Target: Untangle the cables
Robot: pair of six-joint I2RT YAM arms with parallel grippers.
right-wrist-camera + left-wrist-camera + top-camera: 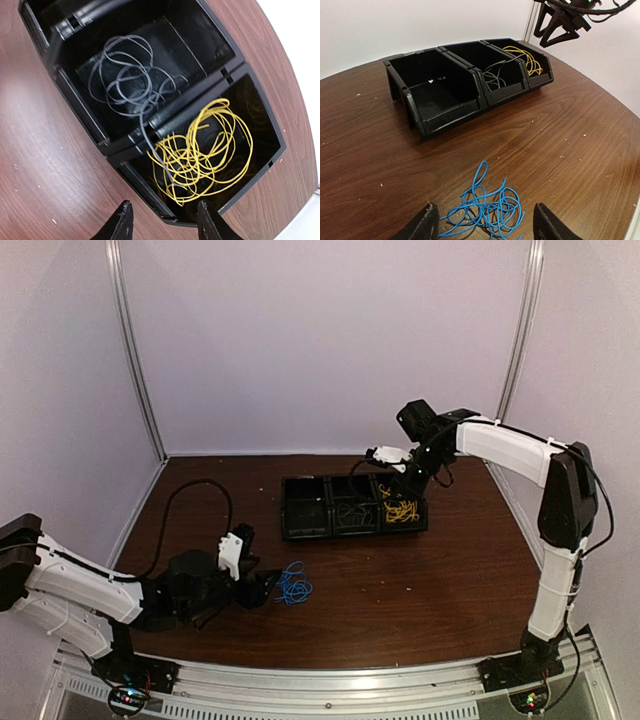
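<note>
Between the left jaws, which stand released with their fingertips (pixel 427 222) low over the desk (pixel 580 150), lies the blue cable (pixel 487 207). It is a loose coil resting on the wood, with one loop reaching forward toward the bins. Whether any strand touches a fingertip cannot be told. In the top view this coil is just ahead of the left wrist and well apart from the bins.

Right jaws: released, grasping nothing, held above the near rim of the right bin (pixel 260 150).

Right bin contents: the yellow cable (pixel 200 160), an open tangle of loops lying on the bin floor.

Middle bin (pixel 75 100), joined to the right bin: it holds the grey cable (pixel 127 75), a loose coil. One grey strand leaves that coil, crosses the dividing wall (pixel 200 95) between the two bins and runs in among the yellow loops. Whether it passes over or under them cannot be told.

Left bin (pixel 435 95): it touches the middle bin, completing a row of three black bins toward the far side of the desk.
</note>
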